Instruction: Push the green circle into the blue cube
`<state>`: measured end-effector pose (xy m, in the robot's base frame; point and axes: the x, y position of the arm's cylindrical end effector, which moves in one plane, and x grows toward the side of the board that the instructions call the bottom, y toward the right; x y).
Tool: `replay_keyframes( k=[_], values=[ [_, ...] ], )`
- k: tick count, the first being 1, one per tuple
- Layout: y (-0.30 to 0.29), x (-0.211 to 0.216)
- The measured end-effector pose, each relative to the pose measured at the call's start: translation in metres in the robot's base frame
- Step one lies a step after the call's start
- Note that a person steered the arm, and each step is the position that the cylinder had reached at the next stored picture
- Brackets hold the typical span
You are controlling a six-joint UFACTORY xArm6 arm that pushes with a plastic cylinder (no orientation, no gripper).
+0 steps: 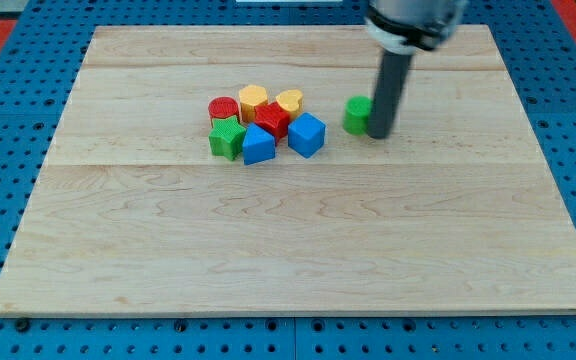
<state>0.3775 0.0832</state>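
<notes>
The green circle (356,115) lies on the wooden board, right of the cluster of blocks. My tip (378,133) stands right against the green circle's right side. The blue cube (307,135) sits at the right end of the cluster, a short gap to the left of the green circle and slightly lower in the view.
The cluster also holds a red circle (223,108), a yellow hexagon (254,99), a yellow heart (289,101), a red star-like block (272,120), a green star (227,138) and a blue triangle block (258,146). The wooden board (288,240) lies on a blue pegboard.
</notes>
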Motion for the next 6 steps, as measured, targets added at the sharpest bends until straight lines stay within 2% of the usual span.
replay_keyframes(
  k=[2, 3, 5, 6],
  values=[
    [0.068, -0.081],
    [-0.009, -0.098],
    [0.003, -0.046],
    [0.006, -0.086]
  ],
)
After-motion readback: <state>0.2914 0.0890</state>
